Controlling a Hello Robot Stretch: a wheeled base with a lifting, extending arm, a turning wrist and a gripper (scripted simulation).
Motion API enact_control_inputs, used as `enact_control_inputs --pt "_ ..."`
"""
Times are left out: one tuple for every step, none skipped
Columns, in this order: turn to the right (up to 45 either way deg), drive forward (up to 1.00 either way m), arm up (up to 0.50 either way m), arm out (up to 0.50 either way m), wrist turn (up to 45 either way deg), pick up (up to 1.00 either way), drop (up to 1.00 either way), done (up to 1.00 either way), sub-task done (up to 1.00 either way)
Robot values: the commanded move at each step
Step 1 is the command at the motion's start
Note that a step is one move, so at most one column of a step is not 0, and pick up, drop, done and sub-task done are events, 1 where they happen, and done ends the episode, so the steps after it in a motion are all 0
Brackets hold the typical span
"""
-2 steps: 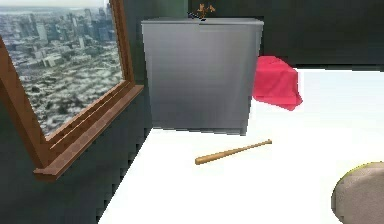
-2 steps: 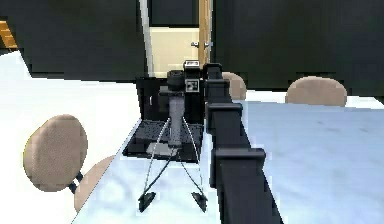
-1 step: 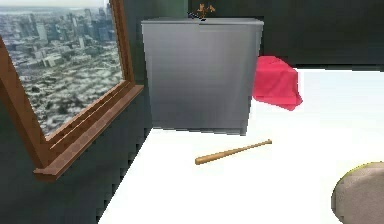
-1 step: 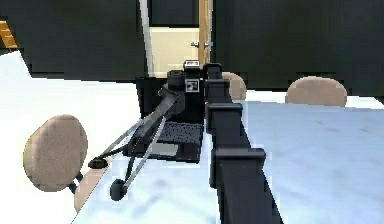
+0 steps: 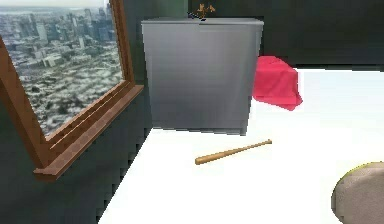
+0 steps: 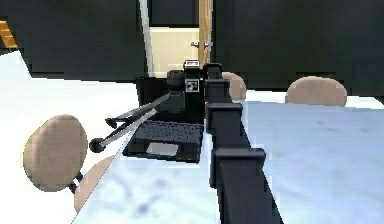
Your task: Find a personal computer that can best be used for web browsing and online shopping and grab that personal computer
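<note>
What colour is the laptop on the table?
The laptop is black, with a light grey touchpad. The arm side view shows it best.

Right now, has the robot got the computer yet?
Finding looks done: the laptop lies on the table by the arm. In hand: the gripper is near it. Left: lifting it; it rests on the table, so I cannot tell whether anything is held.

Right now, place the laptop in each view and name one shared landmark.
Arm side view: laptop on the table, just left of the arm.
Forward view: grey cabinet and bat ahead.
Shared landmark: probably the beige chair back, forward view's bottom right, arm side view's left.
</note>
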Motion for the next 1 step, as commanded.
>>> enact_control_inputs --pt "0.0 0.0 0.0 0.0 45.0 0.0 0.0 0.0 0.0"
